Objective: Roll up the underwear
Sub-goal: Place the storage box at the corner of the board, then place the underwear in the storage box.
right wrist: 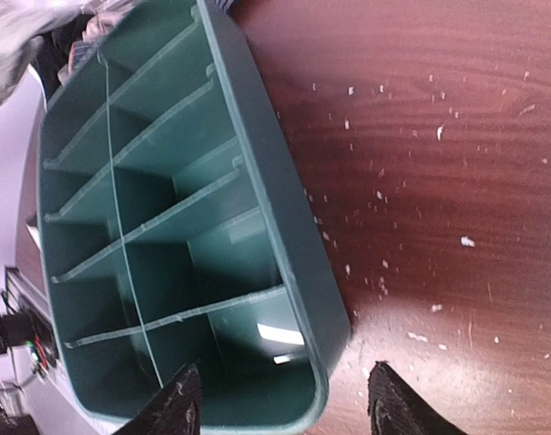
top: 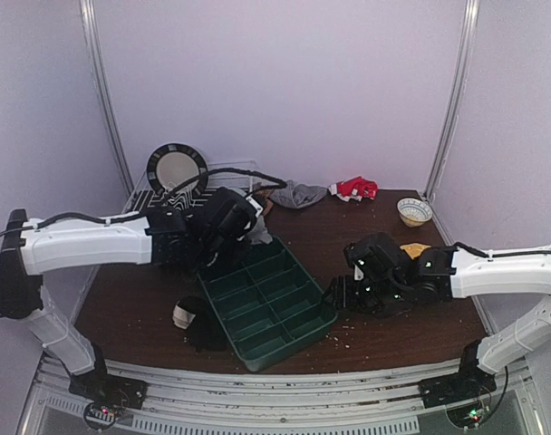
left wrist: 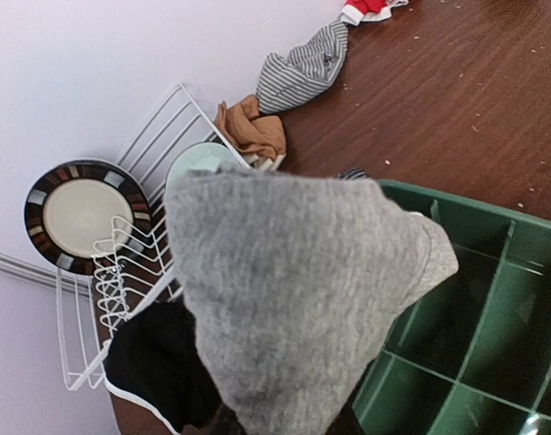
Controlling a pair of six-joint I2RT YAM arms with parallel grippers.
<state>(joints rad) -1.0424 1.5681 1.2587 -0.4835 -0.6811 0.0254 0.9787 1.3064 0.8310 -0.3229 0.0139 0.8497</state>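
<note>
A light grey underwear point(left wrist: 294, 290) hangs from my left gripper point(top: 246, 228), which is shut on it above the far corner of the green divided tray point(top: 298, 331). The cloth hides the fingers in the left wrist view. Black underwear point(top: 201, 333) lies on the table left of the tray, with a pale piece point(top: 185, 313) beside it. A grey striped garment point(left wrist: 303, 68) and a beige-orange one point(left wrist: 251, 130) lie near the back. My right gripper point(right wrist: 285, 412) is open, its fingertips point(right wrist: 171, 408) either side of the tray's near right corner point(right wrist: 316, 362).
A white wire rack point(left wrist: 121, 272) holding a dark-rimmed plate point(top: 177, 169) stands at the back left. A red and white cloth point(top: 355, 188) and a small bowl point(top: 414, 211) sit at the back right. Crumbs dot the brown table point(right wrist: 439, 181).
</note>
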